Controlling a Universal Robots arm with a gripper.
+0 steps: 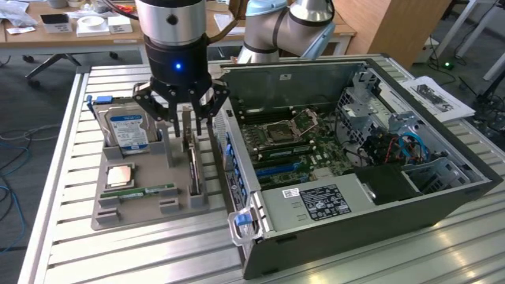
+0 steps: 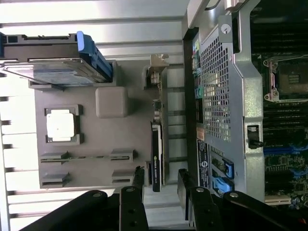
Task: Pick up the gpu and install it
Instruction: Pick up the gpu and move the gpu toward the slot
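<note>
The gpu [image 1: 193, 165] is a thin dark card standing on edge in a slot of the grey holder tray [image 1: 134, 216], beside the open computer case [image 1: 442, 198]. In the wrist view the gpu [image 2: 157, 144] appears edge-on, with its pale bracket [image 2: 155, 72] at the far end. My gripper [image 1: 188, 125] hangs straight over the card, open, one finger on each side of its top edge. The black fingertips [image 2: 138, 179] flank the card's near end in the wrist view, where the gripper [image 2: 160, 185] is not pressing on it. The motherboard [image 1: 292, 148] lies exposed inside the case.
The tray also holds a silver hard drive with a blue label [image 1: 126, 127], a square processor [image 1: 120, 176] and a narrow green memory stick [image 1: 142, 192]. The case's side wall [image 2: 224, 96] stands close to the card. Papers [image 1: 438, 97] lie at the exterior view's right.
</note>
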